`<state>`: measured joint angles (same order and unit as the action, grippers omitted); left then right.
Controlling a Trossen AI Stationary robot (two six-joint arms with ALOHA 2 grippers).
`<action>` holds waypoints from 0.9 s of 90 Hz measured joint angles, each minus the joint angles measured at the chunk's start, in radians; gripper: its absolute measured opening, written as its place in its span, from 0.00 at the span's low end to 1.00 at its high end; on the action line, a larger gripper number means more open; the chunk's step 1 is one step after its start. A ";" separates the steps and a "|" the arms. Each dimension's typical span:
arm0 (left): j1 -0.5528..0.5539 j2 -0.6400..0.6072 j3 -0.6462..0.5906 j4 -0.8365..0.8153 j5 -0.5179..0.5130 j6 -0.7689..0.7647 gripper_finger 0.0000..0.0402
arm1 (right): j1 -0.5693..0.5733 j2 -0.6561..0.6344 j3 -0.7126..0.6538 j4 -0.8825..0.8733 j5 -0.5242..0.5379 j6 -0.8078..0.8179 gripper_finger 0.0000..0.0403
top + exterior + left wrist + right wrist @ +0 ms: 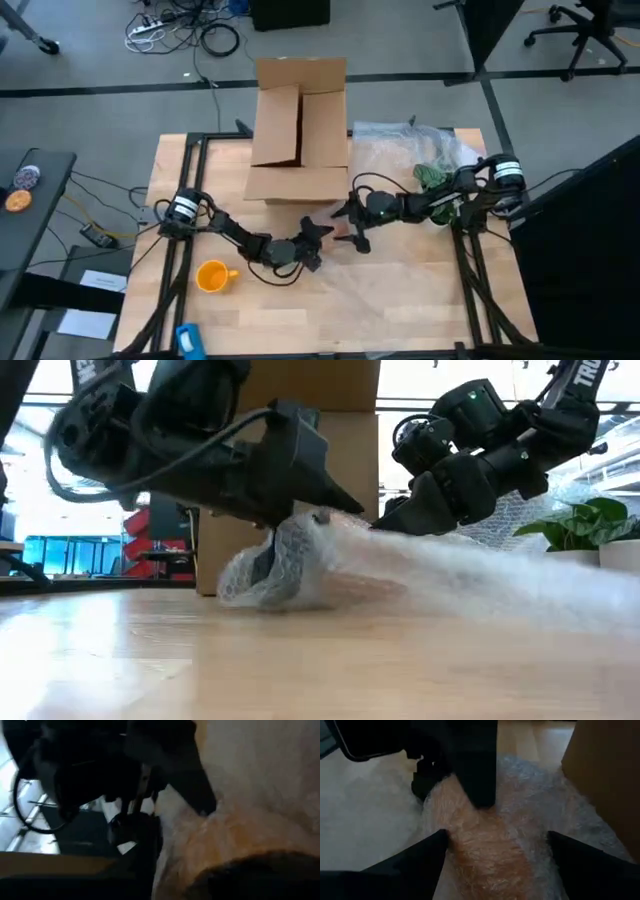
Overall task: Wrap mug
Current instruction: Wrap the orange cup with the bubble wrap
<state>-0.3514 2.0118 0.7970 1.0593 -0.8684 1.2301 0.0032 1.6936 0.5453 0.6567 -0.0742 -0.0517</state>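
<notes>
Fingers of the left gripper (318,512) pinch a crumpled end of the bubble wrap (300,565) just in front of the cardboard box (298,125); the right gripper (495,852) is spread wide above the same sheet. Well apart from the box, the mug (213,276) sits unwrapped — glossy, rigid, likely slippery and breakable — best gripped by rim or handle.

A grey floor (90,60) surrounds the light wooden table (400,300), crossed by a dark strip running behind it. Black and white cables (185,35) lie tangled on the floor at the far side. A black office chair with a star base (575,35) stands at the far right. A dark side table (30,200) sits at the left. In the low view, bright windows (610,420) light the room from behind, and a green leafy potted plant (580,525) stands at the right.
</notes>
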 joint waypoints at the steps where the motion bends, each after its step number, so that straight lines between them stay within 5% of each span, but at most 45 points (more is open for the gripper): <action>1: -0.005 0.000 0.000 0.002 -0.016 0.008 0.33 | 0.001 0.000 0.000 0.000 0.002 0.002 0.77; 24: -0.101 -0.078 0.000 -0.032 -0.199 0.059 0.33 | 0.006 0.000 -0.002 0.002 -0.003 0.030 0.77; 40: -0.133 -0.189 -0.026 -0.104 -0.318 -0.075 0.33 | 0.002 0.003 -0.004 -0.010 0.032 0.041 0.77; 70: -0.190 -0.392 -0.132 -0.163 -0.396 -0.299 0.33 | 0.003 0.003 -0.005 -0.007 0.049 0.036 0.77; 81: -0.221 -0.444 -0.127 -0.163 -0.323 -0.458 0.33 | 0.003 0.003 -0.005 -0.007 0.053 0.037 0.77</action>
<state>-0.5719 1.5679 0.6703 0.8961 -1.1915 0.7725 0.0067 1.6962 0.5407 0.6495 -0.0212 -0.0143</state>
